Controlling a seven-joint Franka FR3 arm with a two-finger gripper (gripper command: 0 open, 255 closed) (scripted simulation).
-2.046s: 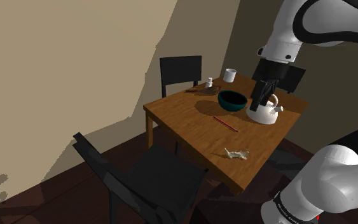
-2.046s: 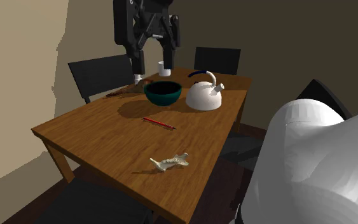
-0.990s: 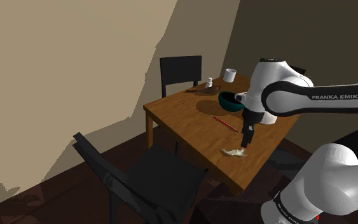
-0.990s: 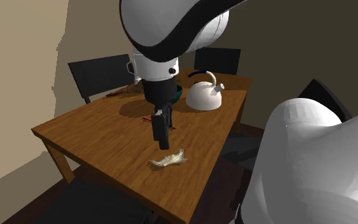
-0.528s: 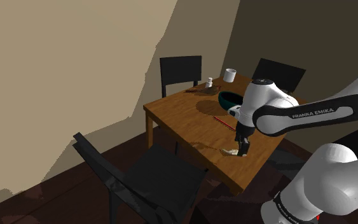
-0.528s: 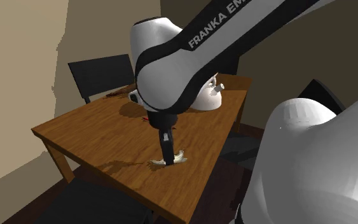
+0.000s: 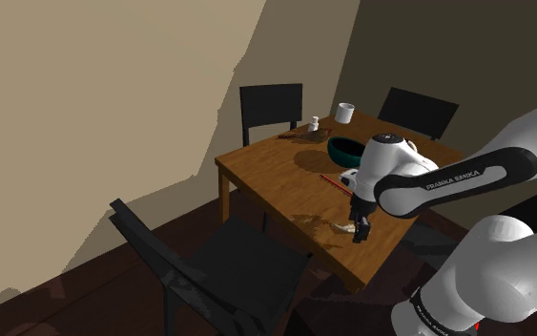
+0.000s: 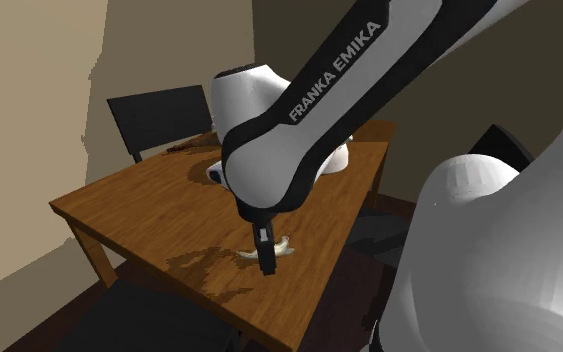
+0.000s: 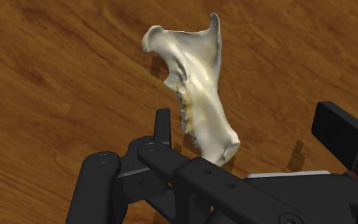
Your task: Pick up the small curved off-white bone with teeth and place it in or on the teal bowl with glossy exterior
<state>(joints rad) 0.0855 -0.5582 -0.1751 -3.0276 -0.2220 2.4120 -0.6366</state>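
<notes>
claw [image 8: 266, 266]: fingers apart, lowered to the surface [image 7: 266, 181], straddling one end of the bone [image 9: 196, 83], gripping nothing | bone: lying flat on the wood near the stand-side edge | teal bowl [image 7: 342, 149]: well apart from the bone

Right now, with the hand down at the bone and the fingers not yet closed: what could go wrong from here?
1. In the wrist view the bone sits off centre in the open hand, with its narrow end close to one finger. Closing may swing it or pinch only the tip, so it could slip on the lift.
2. It lies toward the near end of the table. A nudge might push it toward the edge.
</notes>
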